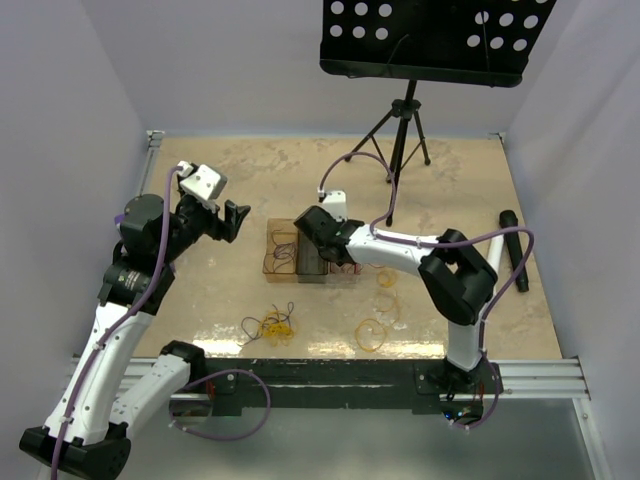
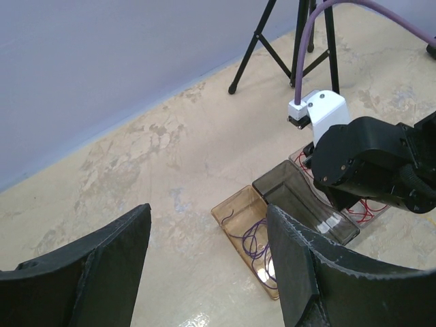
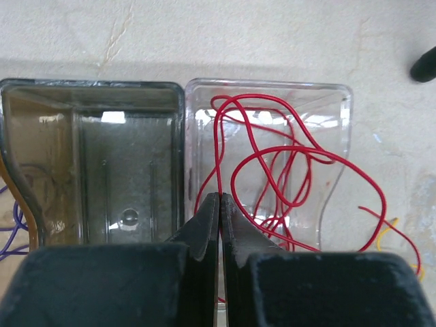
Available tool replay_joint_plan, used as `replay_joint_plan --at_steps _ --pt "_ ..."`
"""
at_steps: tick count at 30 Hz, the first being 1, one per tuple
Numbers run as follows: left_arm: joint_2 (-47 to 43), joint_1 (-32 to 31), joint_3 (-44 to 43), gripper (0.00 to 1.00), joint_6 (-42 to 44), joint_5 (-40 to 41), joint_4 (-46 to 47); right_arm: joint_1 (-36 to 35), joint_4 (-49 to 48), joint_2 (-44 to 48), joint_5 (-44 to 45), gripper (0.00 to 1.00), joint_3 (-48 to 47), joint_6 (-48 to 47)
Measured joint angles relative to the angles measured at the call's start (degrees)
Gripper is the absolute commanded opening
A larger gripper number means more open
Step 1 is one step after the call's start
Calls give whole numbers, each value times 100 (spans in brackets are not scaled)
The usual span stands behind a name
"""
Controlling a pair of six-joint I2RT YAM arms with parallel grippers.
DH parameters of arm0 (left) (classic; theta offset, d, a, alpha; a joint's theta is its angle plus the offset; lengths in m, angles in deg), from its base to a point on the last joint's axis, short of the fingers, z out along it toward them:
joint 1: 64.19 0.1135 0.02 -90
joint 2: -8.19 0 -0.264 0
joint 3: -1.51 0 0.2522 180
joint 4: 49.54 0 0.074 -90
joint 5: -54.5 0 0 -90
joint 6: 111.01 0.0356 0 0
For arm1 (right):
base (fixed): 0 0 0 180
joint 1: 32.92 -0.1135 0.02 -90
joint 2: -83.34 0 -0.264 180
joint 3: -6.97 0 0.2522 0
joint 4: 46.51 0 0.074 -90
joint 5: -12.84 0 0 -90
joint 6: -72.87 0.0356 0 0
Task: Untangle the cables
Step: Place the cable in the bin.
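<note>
Red wire [image 3: 217, 150] sat in clear box [image 3: 269, 85], purple wire [image 2: 253, 242] in brown box [image 2: 235, 204]. Yellow and purple wires [image 1: 275, 325] lay tangled on counter [image 1: 450, 180]. Right hand [image 3: 220, 204] pinched red wire; left hand [image 2: 208, 231] wide, empty.

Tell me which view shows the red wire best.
Right wrist: the red wire loops across the clear tray, sharp, nearly whole. Left wrist shows only a few strands under the right arm. Top external: hidden beneath that arm.

Cables [image 3: 218, 150] in tray [image 3: 343, 102] (second tray [image 3: 102, 92] alongside)
</note>
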Motion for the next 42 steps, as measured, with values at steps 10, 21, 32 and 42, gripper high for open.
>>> replay_joint_plan --at_steps 10,21,32,42 --pt "0 0 0 73 39 20 2 133 -299 -358 -404 14 195 -39" --pt "57 0 0 73 37 17 7 243 -284 302 -1182 51 323 -402" --pt "129 0 -2 73 35 -55 7 243 50 1432 -1617 53 321 -535" --pt "295 0 -2 74 42 -210 -33 505 223 2555 -1438 54 1394 -505"
